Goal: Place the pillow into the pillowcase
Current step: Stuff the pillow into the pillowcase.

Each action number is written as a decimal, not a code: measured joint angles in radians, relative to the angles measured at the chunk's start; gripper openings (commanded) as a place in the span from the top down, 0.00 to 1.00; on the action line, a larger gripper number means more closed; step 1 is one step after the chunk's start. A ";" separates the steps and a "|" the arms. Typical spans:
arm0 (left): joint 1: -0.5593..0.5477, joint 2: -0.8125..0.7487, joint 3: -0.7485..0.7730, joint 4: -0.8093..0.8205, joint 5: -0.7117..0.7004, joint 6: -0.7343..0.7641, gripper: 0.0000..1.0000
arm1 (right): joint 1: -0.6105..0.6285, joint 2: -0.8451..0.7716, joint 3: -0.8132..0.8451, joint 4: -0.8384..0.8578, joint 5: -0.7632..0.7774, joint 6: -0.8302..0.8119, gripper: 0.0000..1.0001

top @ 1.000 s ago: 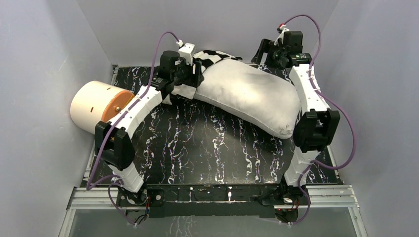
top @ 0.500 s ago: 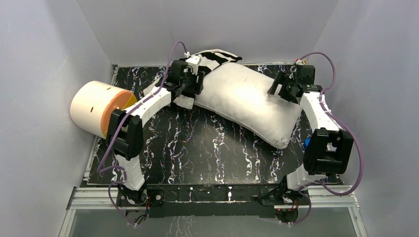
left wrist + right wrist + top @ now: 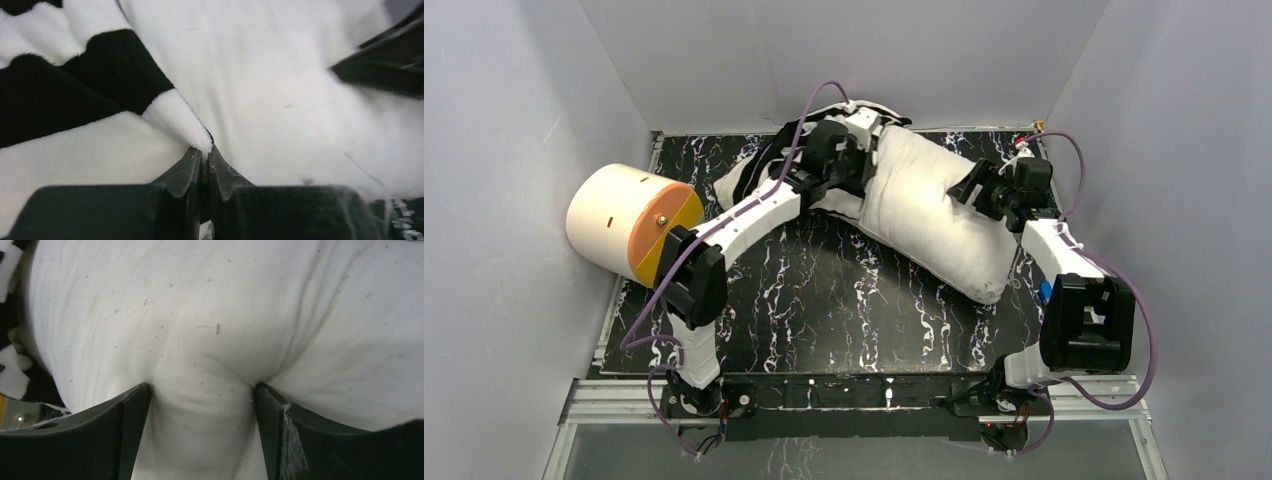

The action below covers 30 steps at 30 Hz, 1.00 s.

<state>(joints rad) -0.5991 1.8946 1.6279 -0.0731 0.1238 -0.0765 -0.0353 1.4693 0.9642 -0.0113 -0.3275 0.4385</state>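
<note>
On the black marbled desk (image 3: 844, 300), the plump white fabric pillow (image 3: 929, 210) lies diagonally across the far half. The right gripper (image 3: 202, 390) is open, its 2 fingers (image 3: 125, 425) pressed into the pillow. Further back, the left gripper (image 3: 205, 150) is closed on a fold of the black-and-white striped fabric pillowcase (image 3: 75, 95).

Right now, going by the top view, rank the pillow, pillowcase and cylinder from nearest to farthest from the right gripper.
From the right gripper:
1. Pillow: right against the gripper's fingers, just to its left.
2. Pillowcase: at the pillow's other end, far-left part of the table.
3. Cylinder: farthest, at the table's left edge by the wall.
</note>
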 measured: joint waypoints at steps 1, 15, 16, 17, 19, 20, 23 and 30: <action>-0.025 0.000 0.009 0.016 0.010 -0.016 1.00 | 0.011 -0.005 -0.010 0.023 0.000 0.019 0.20; -0.058 -0.022 -0.172 0.108 0.050 -0.208 0.49 | 0.142 -0.066 -0.030 0.028 0.092 0.014 0.13; -0.049 -0.038 -0.172 0.086 0.047 -0.212 0.47 | 0.146 -0.066 0.002 -0.020 0.098 -0.016 0.12; -0.040 -0.056 -0.172 0.064 0.040 -0.214 0.45 | 0.151 -0.068 0.037 -0.066 0.106 -0.047 0.10; -0.024 -0.097 -0.172 0.029 0.018 -0.215 0.42 | 0.161 -0.076 0.099 -0.144 0.117 -0.105 0.08; -0.017 -0.118 -0.172 0.017 0.003 -0.214 0.41 | 0.165 -0.080 0.122 -0.170 0.117 -0.125 0.07; -0.003 -0.164 -0.162 0.002 -0.050 -0.204 0.39 | 0.175 -0.080 0.213 -0.240 0.105 -0.192 0.04; -0.001 -0.101 0.037 -0.003 -0.216 -0.149 0.37 | 0.173 0.108 0.542 -0.288 -0.017 -0.314 0.01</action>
<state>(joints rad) -0.6003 1.7935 1.6653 -0.0761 -0.0925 -0.2256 0.1375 1.5776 1.5066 -0.2996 -0.3447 0.1249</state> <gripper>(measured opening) 0.627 0.982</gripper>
